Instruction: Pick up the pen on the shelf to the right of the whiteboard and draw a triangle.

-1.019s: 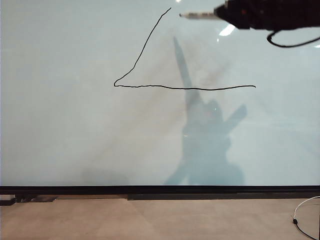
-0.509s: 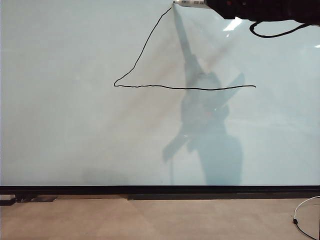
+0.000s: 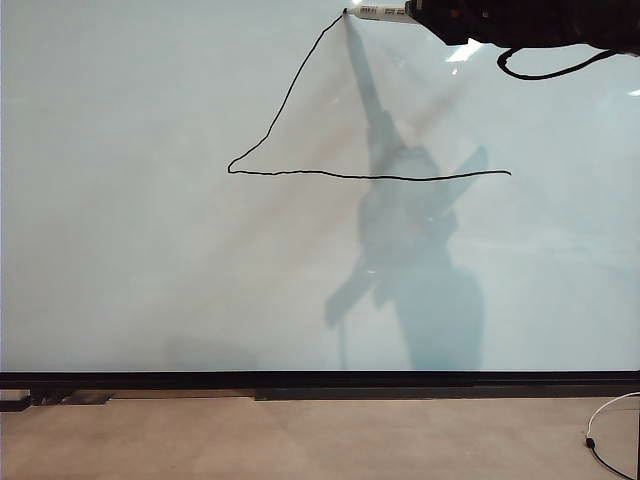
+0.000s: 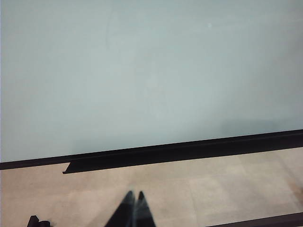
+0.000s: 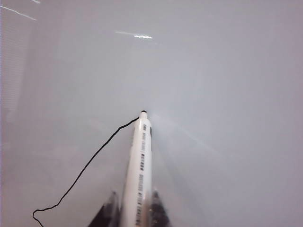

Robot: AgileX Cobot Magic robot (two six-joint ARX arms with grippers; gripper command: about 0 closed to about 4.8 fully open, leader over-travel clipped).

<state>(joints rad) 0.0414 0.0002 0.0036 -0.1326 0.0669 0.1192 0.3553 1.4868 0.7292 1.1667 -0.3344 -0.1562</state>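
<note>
The whiteboard [image 3: 150, 260] fills the exterior view, pale and glossy. On it stands the triangle [image 3: 285, 105], a thin black outline with a long flat base and a left side rising to a peak; no right side shows. My right gripper [image 3: 425, 12] reaches in from the top right, shut on the pen [image 3: 380, 12], whose dark tip meets the board at the peak. In the right wrist view the pen [image 5: 141, 165] sits between the right gripper [image 5: 135, 208] fingers, its tip at the line's end. My left gripper [image 4: 134, 196] is shut, low near the floor, holding nothing.
A black strip [image 3: 320, 379] runs along the board's lower edge, with a dark shelf [image 4: 142, 161] under it. A black cable [image 3: 540, 70] loops below the right arm. A white cable [image 3: 610, 420] lies on the floor at the lower right. The arm's shadow [image 3: 410, 260] falls on the board.
My right gripper has carried the pen up and to the left, from a spot right of the peak until its tip reached the top of the left line. The left arm has not moved.
</note>
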